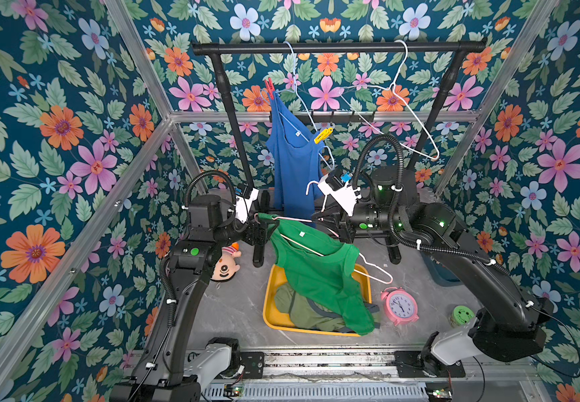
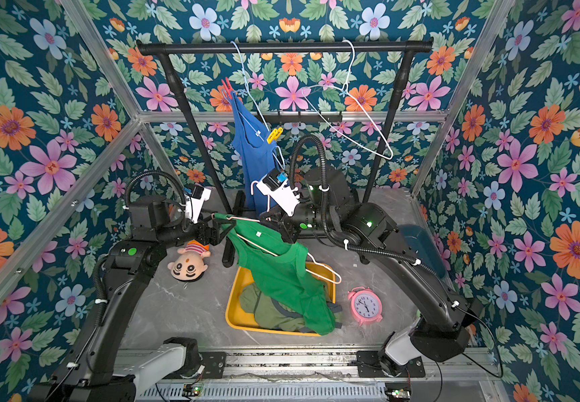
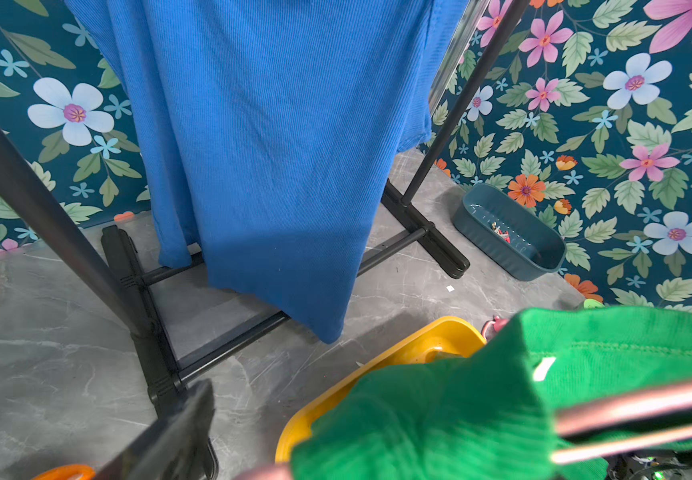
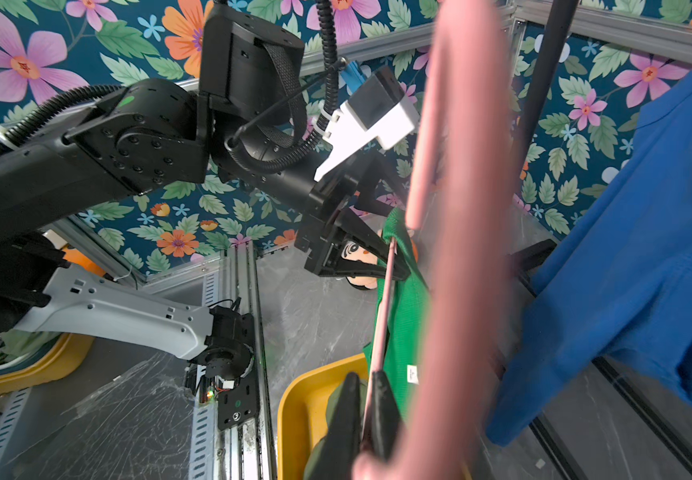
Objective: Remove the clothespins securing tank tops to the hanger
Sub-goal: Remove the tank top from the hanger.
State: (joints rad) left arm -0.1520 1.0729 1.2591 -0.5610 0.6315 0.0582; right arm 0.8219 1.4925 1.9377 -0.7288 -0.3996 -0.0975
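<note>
The blue tank top [image 1: 295, 163] hangs on a pale hanger on the rack, with a red clothespin [image 1: 269, 87] on its upper strap and a yellow clothespin [image 1: 323, 135] on the lower one. The green tank top [image 1: 319, 278] drapes over a pink hanger [image 1: 375, 269] above the yellow tray [image 1: 271, 313], where the olive tank top [image 1: 302, 309] lies. My right gripper [image 4: 367, 386] is shut on the pink hanger's wire. My left gripper [image 4: 396, 243] is open, its jaws on either side of the green strap at the hanger's end. No clothespin shows on the green top.
An empty white hanger [image 1: 413, 115] hangs on the black rack [image 1: 337, 47]. A teal bin [image 3: 510, 232] with small clips inside stands by the right wall. A doll [image 1: 225, 264], a pink clock [image 1: 400, 306] and a green round thing [image 1: 462, 315] lie on the table.
</note>
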